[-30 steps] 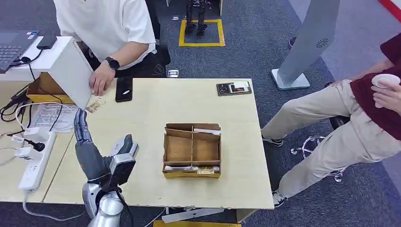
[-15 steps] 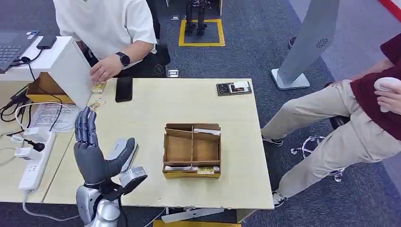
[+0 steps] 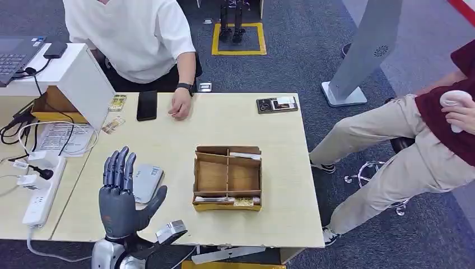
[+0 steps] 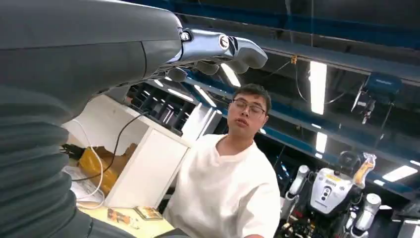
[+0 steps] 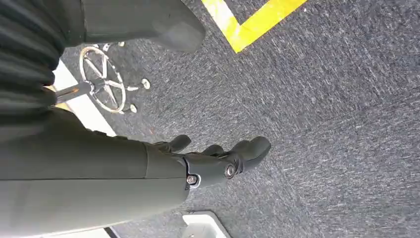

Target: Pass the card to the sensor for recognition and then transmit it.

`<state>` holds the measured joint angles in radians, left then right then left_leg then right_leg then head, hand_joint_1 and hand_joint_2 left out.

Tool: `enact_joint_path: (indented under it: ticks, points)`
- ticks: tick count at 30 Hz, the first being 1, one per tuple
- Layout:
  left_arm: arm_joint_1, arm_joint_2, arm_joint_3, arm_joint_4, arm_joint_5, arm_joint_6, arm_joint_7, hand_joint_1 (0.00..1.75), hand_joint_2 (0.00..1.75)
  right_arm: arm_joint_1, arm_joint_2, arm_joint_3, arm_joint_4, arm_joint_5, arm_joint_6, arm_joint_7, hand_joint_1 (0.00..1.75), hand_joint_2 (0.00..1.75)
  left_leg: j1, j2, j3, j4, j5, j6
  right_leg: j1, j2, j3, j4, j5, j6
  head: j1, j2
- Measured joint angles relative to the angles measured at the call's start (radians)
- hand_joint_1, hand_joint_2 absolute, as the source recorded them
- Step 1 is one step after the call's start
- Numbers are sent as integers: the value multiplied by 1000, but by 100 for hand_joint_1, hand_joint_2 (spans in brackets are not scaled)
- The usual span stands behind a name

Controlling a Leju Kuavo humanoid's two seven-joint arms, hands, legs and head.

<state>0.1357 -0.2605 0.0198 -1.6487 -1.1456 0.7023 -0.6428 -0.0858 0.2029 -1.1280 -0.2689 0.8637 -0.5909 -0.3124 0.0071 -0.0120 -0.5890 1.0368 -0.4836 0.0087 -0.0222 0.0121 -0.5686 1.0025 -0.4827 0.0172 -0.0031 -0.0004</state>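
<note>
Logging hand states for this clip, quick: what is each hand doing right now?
Left hand: open, fingers spread, palm raised above the table, holding nothing.
Right hand: hanging over the carpet, fingers loosely curled, holding nothing.

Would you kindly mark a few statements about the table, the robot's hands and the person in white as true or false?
1. The left hand holds a card. False: it is raised, its fingers spread, holding nothing.
2. A black phone lies on the table. True.
3. The cardboard box stands on the floor. False: it stands on the table.
4. The person's hand rests on the table. True.
5. The right hand hangs over carpet. True.
</note>
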Motion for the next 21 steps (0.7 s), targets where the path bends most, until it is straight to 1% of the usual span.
enact_joint_path:
  ticks: [16,18,21]
  points:
    - [3,0,-7,0,-4,0,2,0,175,0,0,-12,-3,0,0,0,0,175,0,0,0,0,0,0,0,0,0,0,0,0,0,0]
    - [3,0,-8,0,-29,0,16,0,175,0,0,-14,-3,0,1,-1,0,175,0,0,0,0,0,0,0,0,0,0,0,0,0,0]
    - [8,3,-24,0,-84,0,57,0,175,0,0,-15,-4,-2,5,-1,0,175,0,0,0,0,0,0,0,0,0,0,0,0,0,0]
